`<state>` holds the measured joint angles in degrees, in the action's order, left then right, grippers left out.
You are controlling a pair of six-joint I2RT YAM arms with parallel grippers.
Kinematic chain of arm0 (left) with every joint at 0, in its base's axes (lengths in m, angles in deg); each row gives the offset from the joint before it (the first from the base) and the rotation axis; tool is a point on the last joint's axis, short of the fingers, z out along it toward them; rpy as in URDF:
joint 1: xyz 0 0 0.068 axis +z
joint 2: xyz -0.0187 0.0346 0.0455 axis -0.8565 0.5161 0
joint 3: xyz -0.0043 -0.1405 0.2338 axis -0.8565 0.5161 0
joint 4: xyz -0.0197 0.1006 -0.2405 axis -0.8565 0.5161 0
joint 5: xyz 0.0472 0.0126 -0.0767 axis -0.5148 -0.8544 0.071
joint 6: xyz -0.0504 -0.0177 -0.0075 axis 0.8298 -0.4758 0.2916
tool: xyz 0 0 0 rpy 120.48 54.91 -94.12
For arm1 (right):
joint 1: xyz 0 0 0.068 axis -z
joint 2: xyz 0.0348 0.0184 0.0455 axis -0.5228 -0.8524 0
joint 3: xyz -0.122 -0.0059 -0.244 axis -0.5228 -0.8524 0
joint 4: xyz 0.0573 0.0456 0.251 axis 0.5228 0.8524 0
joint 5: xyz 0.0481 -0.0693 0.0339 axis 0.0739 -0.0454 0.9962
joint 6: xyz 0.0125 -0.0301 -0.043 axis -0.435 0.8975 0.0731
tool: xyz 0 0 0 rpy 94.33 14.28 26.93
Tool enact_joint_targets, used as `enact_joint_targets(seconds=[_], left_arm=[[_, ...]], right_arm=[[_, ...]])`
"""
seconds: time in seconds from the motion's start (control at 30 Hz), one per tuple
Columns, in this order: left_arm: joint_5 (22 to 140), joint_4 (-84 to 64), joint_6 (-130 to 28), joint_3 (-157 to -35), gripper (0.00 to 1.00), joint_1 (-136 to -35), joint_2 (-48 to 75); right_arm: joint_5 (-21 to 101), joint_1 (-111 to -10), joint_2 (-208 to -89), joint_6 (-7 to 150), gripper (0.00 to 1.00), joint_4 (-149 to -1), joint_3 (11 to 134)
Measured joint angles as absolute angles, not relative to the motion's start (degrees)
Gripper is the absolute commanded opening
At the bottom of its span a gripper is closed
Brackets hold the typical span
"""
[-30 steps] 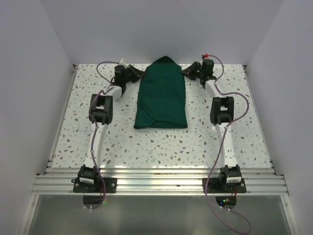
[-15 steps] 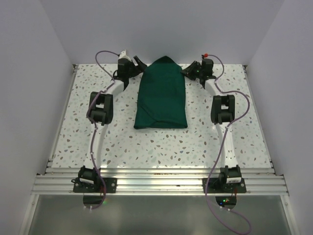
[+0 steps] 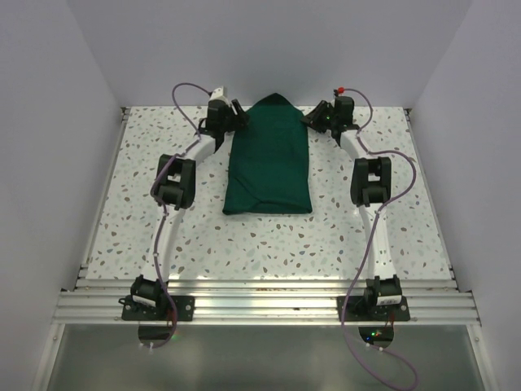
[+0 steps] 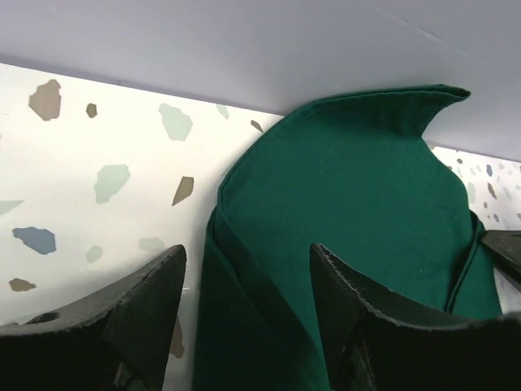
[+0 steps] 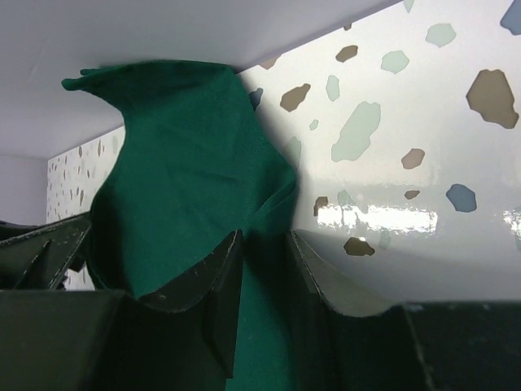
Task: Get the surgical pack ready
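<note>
Nearest the camera, well short of the dark green matte cloth drape (image 3: pixel 269 163), a ribbed aluminium rail (image 3: pixel 260 305) carries the black bases of both arms. A small pale label sits on each base, too small to read. Thin purple cables (image 3: pixel 358 350) loop from the bases along the arms.

The white left arm (image 3: pixel 163 236) runs up the drape's left side and the white right arm (image 3: pixel 376 236) up its right side, each apart from the cloth. They stand over a white speckled terrazzo-pattern surface (image 3: pixel 244 244).

The drape lies folded into a long closed bundle midway between the arms. Its near end is squared off and its far end tapers to a rounded peak. Overlapping flaps cross its near half.

At the drape's far left corner is the left end effector (image 4: pixel 246 252). Its black fingers (image 4: pixel 146 318) stand wide apart over the folded edge, with cloth and bare surface both showing in the gap, and nothing is gripped.

At the drape's far right corner is the right end effector (image 5: pixel 264 236). Its fingers (image 5: pixel 203 285) are only slightly apart, and a fold of the green cloth fills the narrow gap. I cannot tell whether that fold is pinched or merely lies between them.

Beyond the drape's peak, a plain pale wall (image 3: pixel 269 49) rises from the surface.
</note>
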<state>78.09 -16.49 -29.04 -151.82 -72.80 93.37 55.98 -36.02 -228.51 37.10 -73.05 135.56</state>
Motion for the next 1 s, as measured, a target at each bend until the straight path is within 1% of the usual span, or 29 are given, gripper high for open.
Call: enact_joint_targets(seconds=[0.1,0.13,0.2,0.27,0.3,0.37,0.4,0.47,0.53,0.6,0.8,0.87,0.9,0.97,1.0], left_arm=[[77.2,-15.4,-29.9,-152.3,0.61,-72.7,93.4],[77.1,-15.3,-29.9,-152.3,0.56,-72.6,93.5],[77.0,-15.0,-29.9,-152.3,0.52,-72.5,93.5],[77.0,-14.6,-29.9,-152.4,0.49,-72.3,93.5],[77.0,-14.4,-29.9,-152.5,0.45,-72.2,93.5],[77.0,-14.1,-29.8,-153.0,0.41,-72.0,93.8],[77.1,-14.1,-29.7,-153.1,0.37,-71.9,94.0],[77.3,-14.2,-29.5,-153.4,0.34,-71.7,94.4],[77.5,-14.1,-29.2,-153.5,0.33,-71.6,94.4],[77.7,-14.1,-29.0,-153.5,0.29,-71.5,94.4],[78.8,-14.2,-26.8,-153.5,0.27,-71.2,94.4],[79.2,-14.4,-26.0,-153.5,0.25,-71.0,94.4],[79.4,-14.4,-25.5,-153.5,0.22,-71.0,94.4],[80.1,-14.7,-24.5,-153.5,0.22,-70.8,94.4],[80.3,-14.7,-24.1,-153.5,0.18,-70.7,94.4]], right_arm=[[56.0,-36.0,-228.5,37.1,0.33,-73.1,135.6],[56.0,-36.0,-228.5,37.1,0.33,-73.1,135.6],[56.0,-36.0,-228.5,37.1,0.33,-73.1,135.6],[56.0,-36.0,-228.5,37.1,0.34,-73.1,135.6],[56.0,-36.0,-228.5,37.1,0.35,-73.1,135.6],[56.0,-36.0,-228.5,36.9,0.40,-73.2,135.6],[56.0,-36.0,-228.5,36.9,0.42,-73.3,135.6],[56.1,-36.0,-228.4,36.6,0.48,-73.6,135.6],[56.0,-36.1,-228.3,36.5,0.50,-73.8,135.6],[56.0,-36.1,-228.3,36.3,0.50,-73.9,135.6],[56.0,-36.0,-228.4,36.2,0.47,-73.1,136.4],[55.9,-35.9,-228.6,36.1,0.43,-72.8,136.7],[55.9,-35.9,-229.0,36.1,0.42,-72.5,137.3],[55.9,-36.0,-230.0,36.1,0.36,-72.4,138.6],[55.9,-36.0,-230.4,36.1,0.34,-72.3,139.2]])
